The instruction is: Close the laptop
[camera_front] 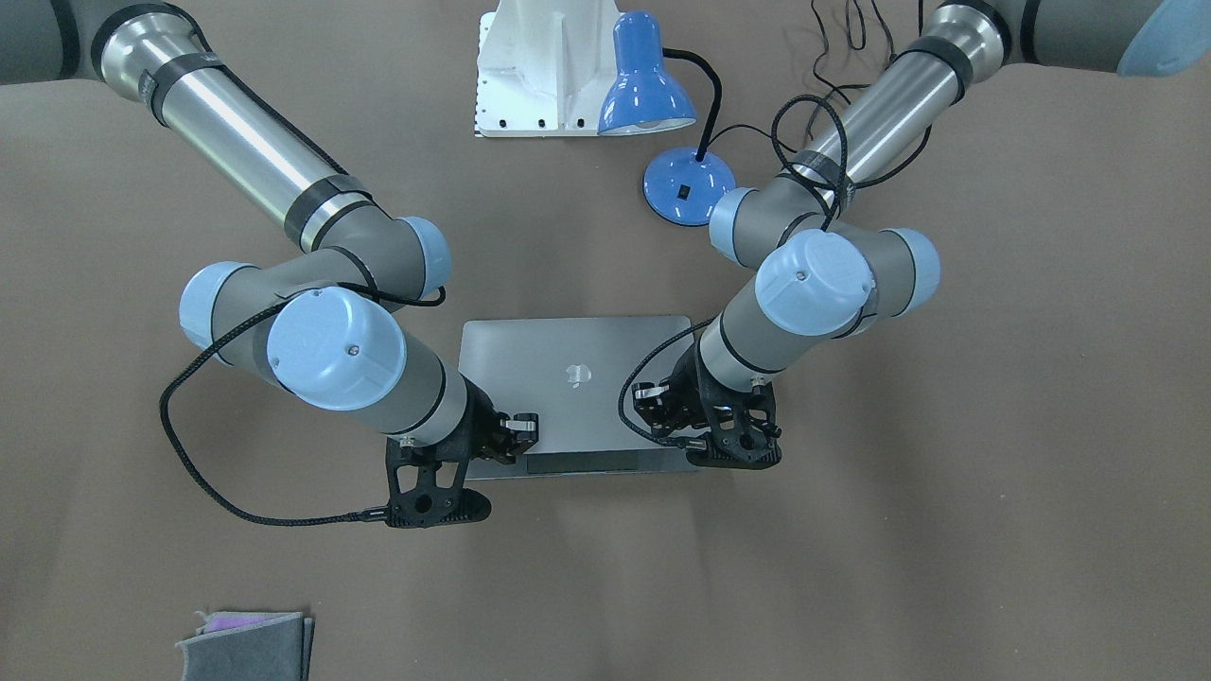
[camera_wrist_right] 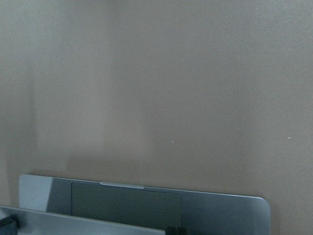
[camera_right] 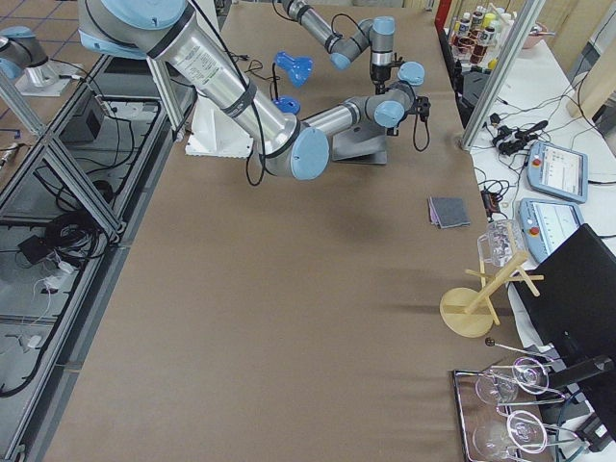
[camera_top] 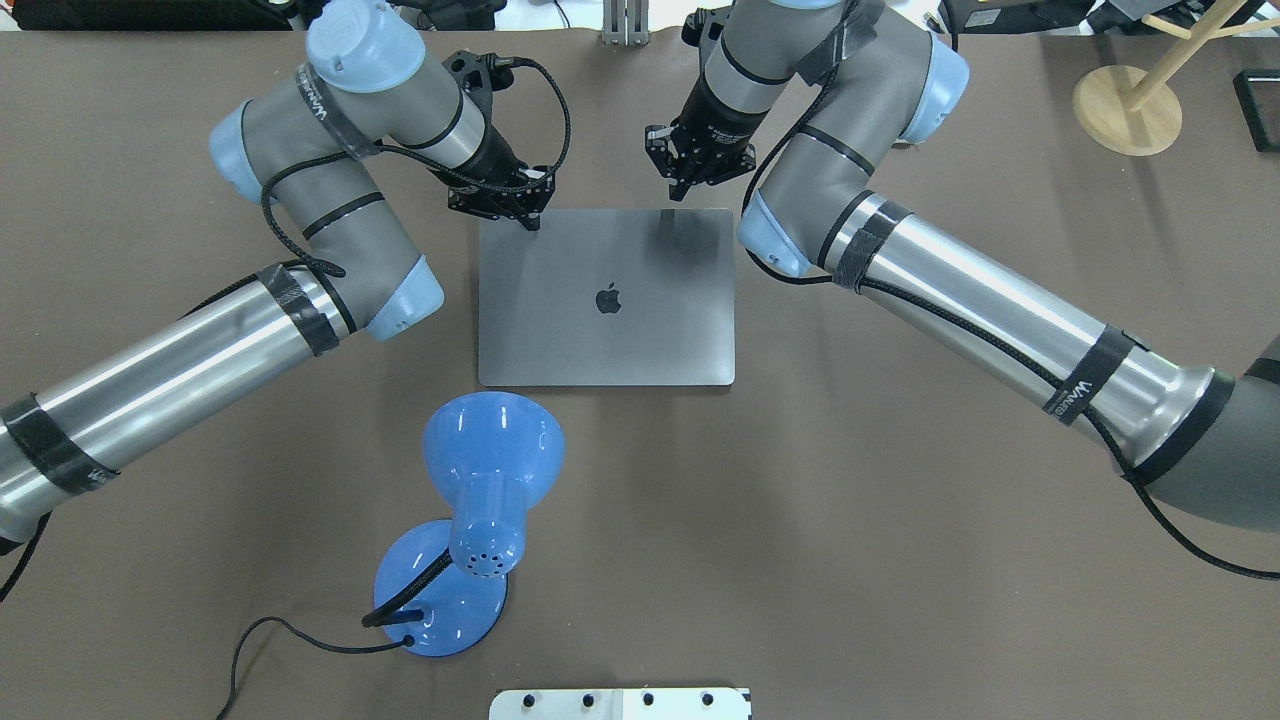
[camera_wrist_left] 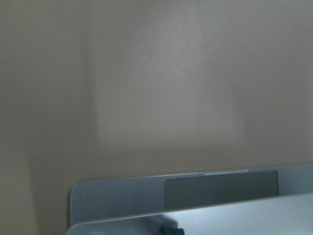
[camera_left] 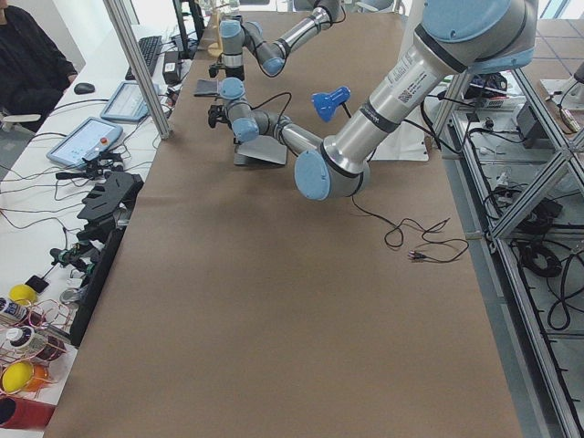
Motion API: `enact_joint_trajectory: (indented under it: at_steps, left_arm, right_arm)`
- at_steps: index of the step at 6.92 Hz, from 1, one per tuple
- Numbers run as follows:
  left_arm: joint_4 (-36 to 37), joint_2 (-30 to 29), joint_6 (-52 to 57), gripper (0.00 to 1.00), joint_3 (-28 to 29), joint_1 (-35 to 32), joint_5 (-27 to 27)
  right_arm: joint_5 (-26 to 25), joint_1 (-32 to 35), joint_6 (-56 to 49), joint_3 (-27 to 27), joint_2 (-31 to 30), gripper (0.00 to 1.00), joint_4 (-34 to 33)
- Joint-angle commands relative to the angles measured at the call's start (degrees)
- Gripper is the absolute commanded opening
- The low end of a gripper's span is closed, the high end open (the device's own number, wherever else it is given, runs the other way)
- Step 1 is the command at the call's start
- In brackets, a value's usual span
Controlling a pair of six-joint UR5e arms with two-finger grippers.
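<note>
Brown worktop [camera_top: 900, 560] stretching across every view. Blue desk lamp [camera_top: 490, 450] standing on it. Wooden stand [camera_right: 467, 313] sitting near worktop's edge. White side bench [camera_left: 46, 119] running alongside, carrying tablets [camera_left: 87, 139] and cables [camera_left: 27, 178]. Aluminium post [camera_left: 139, 64] rising between bench and worktop; tiled floor [camera_right: 48, 12] showing past worktop's end.

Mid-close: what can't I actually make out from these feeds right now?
- Screen and keys of the laptop: hidden in every view, since it is folded nearly shut.
- Side views: laptop too small to judge.
</note>
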Motion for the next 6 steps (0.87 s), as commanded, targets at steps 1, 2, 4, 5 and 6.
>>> enact_joint_trajectory:
  at_steps: [1,2,4,5,6]
  left_arm:
    - [-0.3,-0.8,0.3,0.0,2.1,0.1,0.7]
    - [-0.3,-0.9,0.3,0.0,2.2,0.4,1.0]
    - [-0.5,-0.8,0.3,0.0,2.3,2.0,4.4]
    - [-1.2,-0.8,0.3,0.0,2.5,2.0,4.7]
    - [-1.3,-0.9,0.3,0.0,2.4,1.9,4.4]
  right_arm:
    - [-5.3,-3.7,0.0,-2.9,0.3,0.0,1.3]
    - [-6.5,-4.9,0.0,-3.6,0.2,0.0,1.3]
    - [-7.1,-5.1,0.0,-3.8,0.2,0.0,1.3]
    - [-7.1,-5.0,0.1,-3.8,0.4,0.0,1.3]
    - [-5.8,-3.5,0.2,-3.7,1.5,0.0,1.2]
